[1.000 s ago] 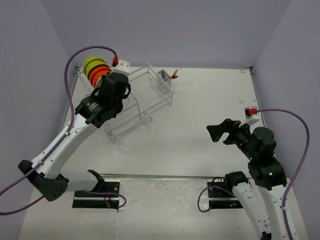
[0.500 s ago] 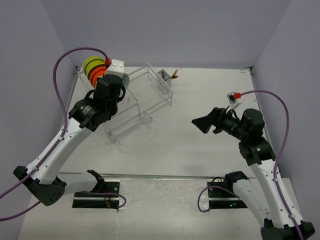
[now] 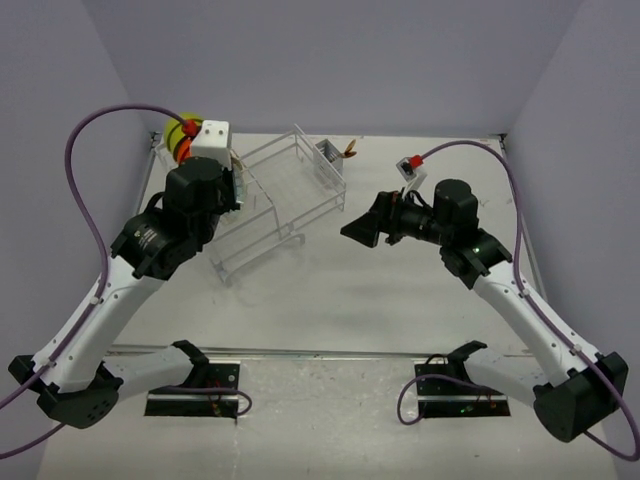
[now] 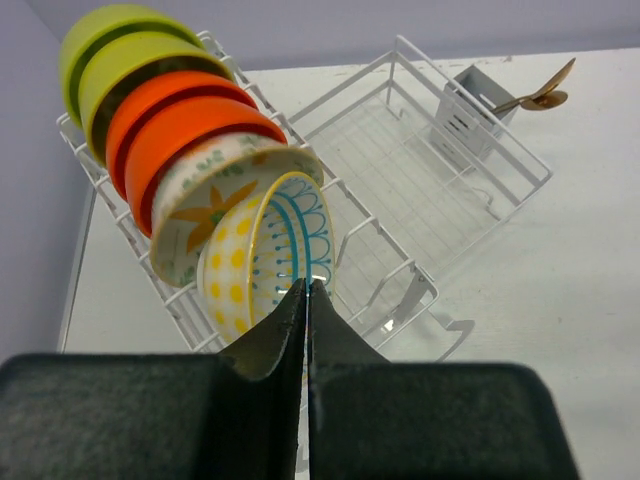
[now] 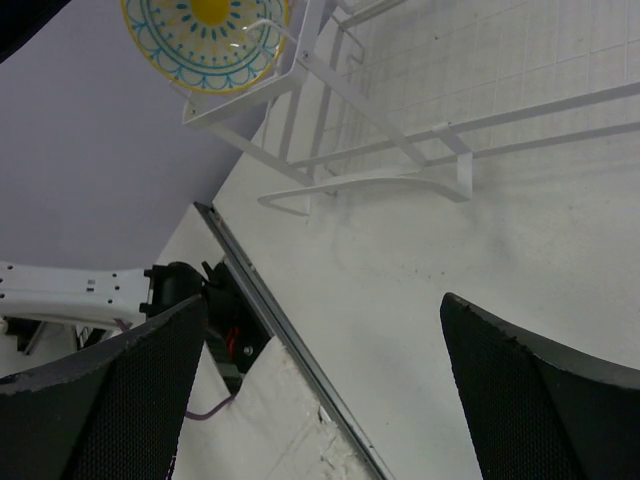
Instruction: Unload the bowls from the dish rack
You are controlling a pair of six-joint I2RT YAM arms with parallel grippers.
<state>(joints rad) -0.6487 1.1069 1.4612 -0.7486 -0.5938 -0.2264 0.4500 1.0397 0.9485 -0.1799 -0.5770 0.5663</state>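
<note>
**Dish rack: bowls all aboard, both arms nearer**

Top external: the left arm has moved back over the left end of the dish rack (image 3: 290, 195), so the lime-green and orange bowls (image 3: 176, 128) show only in part. Its gripper is hidden here. The right gripper (image 3: 367, 224) has come from the table's right side to near the rack, jaws apart.

Left wrist: the left gripper (image 4: 306, 290) has its jaws together, tips at the rim of the yellow-dotted bowl (image 4: 240, 262). Contact cannot be told. Behind it, on edge in one row, stand the cream leaf-pattern bowl (image 4: 205, 195), two orange bowls (image 4: 165, 115) and two lime-green. The grey cutlery basket (image 4: 470, 115) is at the far end.

Right wrist: the fingers (image 5: 100, 395) are wide apart over the table (image 5: 450, 250), with rack wires and the dotted bowl at upper left.
</note>
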